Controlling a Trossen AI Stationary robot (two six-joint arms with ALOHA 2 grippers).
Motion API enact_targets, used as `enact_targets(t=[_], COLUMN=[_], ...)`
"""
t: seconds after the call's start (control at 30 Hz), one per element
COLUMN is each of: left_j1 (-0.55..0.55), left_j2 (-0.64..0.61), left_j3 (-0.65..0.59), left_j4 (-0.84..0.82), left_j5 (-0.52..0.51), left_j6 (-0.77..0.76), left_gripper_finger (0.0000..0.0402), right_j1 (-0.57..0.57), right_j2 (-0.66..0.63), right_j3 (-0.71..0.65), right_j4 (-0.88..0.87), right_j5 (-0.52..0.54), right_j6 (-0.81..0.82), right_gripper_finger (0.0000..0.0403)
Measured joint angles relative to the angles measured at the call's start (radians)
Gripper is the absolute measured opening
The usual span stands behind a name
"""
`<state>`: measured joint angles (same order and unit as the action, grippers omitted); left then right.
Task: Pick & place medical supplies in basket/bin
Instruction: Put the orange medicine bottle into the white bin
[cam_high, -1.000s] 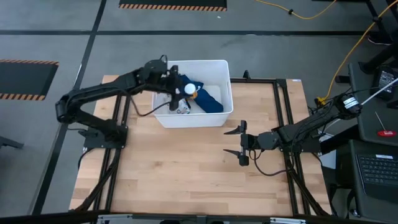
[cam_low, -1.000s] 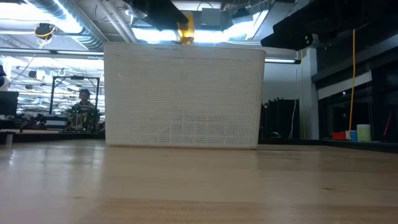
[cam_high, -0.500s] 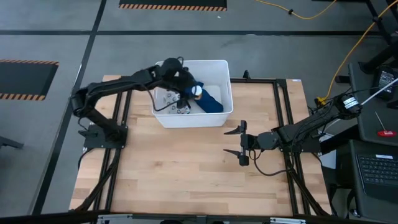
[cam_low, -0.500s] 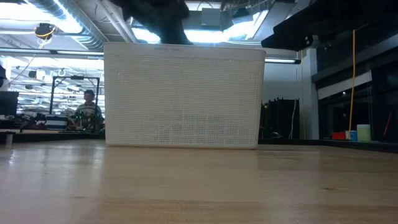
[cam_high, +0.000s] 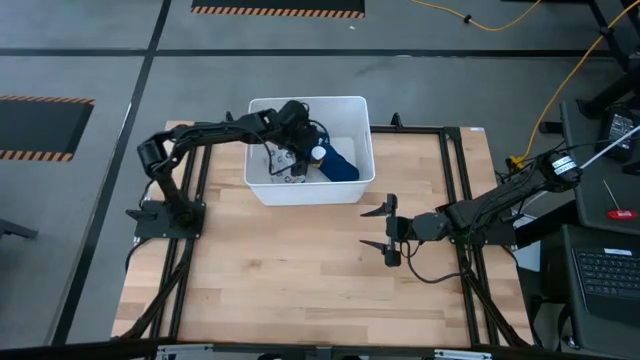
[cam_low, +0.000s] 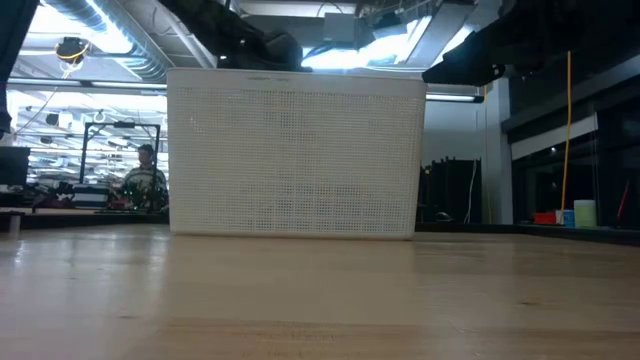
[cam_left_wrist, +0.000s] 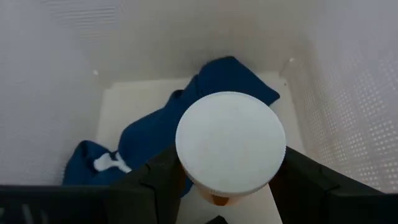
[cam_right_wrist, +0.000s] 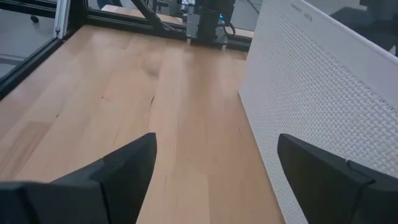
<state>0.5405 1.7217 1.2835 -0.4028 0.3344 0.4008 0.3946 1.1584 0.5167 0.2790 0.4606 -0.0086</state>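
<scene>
The left gripper (cam_high: 305, 150) hangs inside the white tub (cam_high: 262, 186), its fingers closed on a small bottle with a round white cap (cam_left_wrist: 230, 142) and a hint of orange body beneath the cap. Just below and beyond the gripper, on the tub floor, lies the dark-blue cloth bundle (cam_left_wrist: 158, 134), its white band (cam_left_wrist: 106, 163) showing at one end. Beside the gripper, toward the arm's own base, the grey-white patterned packet (cam_high: 283, 168) also rests on the tub floor.

To the right, well apart from the tub, the right gripper (cam_high: 388, 229) waits well above the bare wooden table (cam_high: 300, 270) with its fingers spread wide and nothing between them; the tub's perforated wall (cam_right_wrist: 323, 99) stands just off to its side.

By my reading the task is nearly done: two supplies already sit in the tub, no supply shows on the table, and the bottle only needs letting go before the left arm lifts clear.
</scene>
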Motion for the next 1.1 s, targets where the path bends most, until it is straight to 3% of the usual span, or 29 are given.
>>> enact_targets(t=[0.37, 1.1], left_j1=[-0.01, -0.01], left_j2=[0.083, 0.084], left_j3=[0.0, -0.001], left_j4=[-0.044, -0.084], left_j5=[-0.002, -0.019], left_j6=[0.067, 0.094], left_gripper_finger=[0.0196, 0.0196], right_j1=[0.0, 0.0], right_j2=[0.0, 0.0], right_j3=[0.0, 0.0], right_j4=[-0.009, -0.011], right_j5=[0.0, 0.0], right_j6=[0.003, 0.002], right_gripper_finger=[0.0335, 0.0335])
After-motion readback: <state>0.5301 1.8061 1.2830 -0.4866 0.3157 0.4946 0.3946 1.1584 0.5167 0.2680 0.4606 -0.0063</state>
